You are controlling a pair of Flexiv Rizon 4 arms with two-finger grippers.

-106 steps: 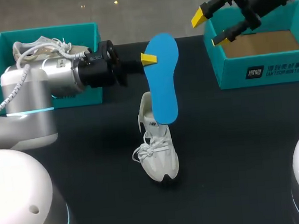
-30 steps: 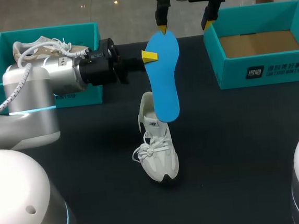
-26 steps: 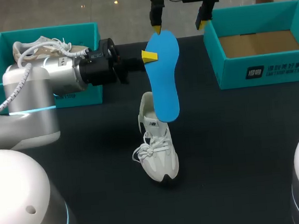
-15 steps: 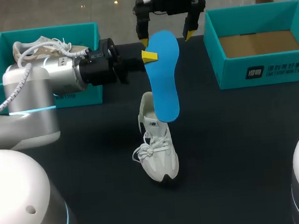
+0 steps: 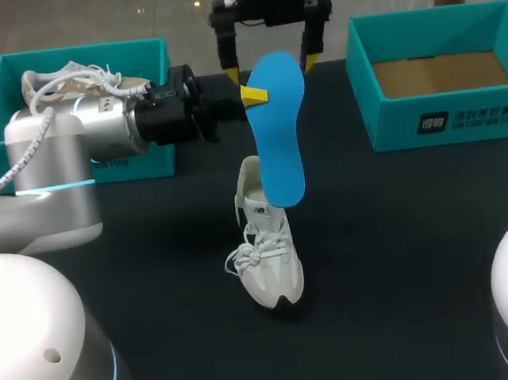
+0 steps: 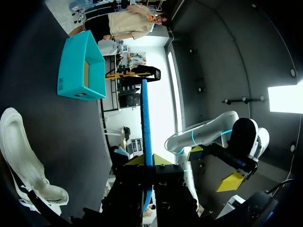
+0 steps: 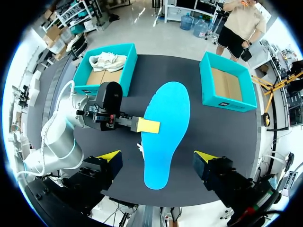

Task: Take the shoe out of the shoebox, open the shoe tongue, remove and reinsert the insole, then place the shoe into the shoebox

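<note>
Now the black table (image 5: 402,257) has an empty teal shoebox (image 5: 444,129) well off to the right gripper's side. The white shoe (image 5: 269,260) sits just below the left gripper (image 6: 147,160). That gripper pinches the blue insole (image 5: 280,134) tight by its edge and holds it upright. The right gripper (image 7: 157,156) is wide open, with a finger on each side of the insole's top end, not touching it.

Blue insole (image 7: 165,135) in the left end effector (image 7: 149,126), between the right end effector's (image 7: 156,156) wide-apart fingers
</note>
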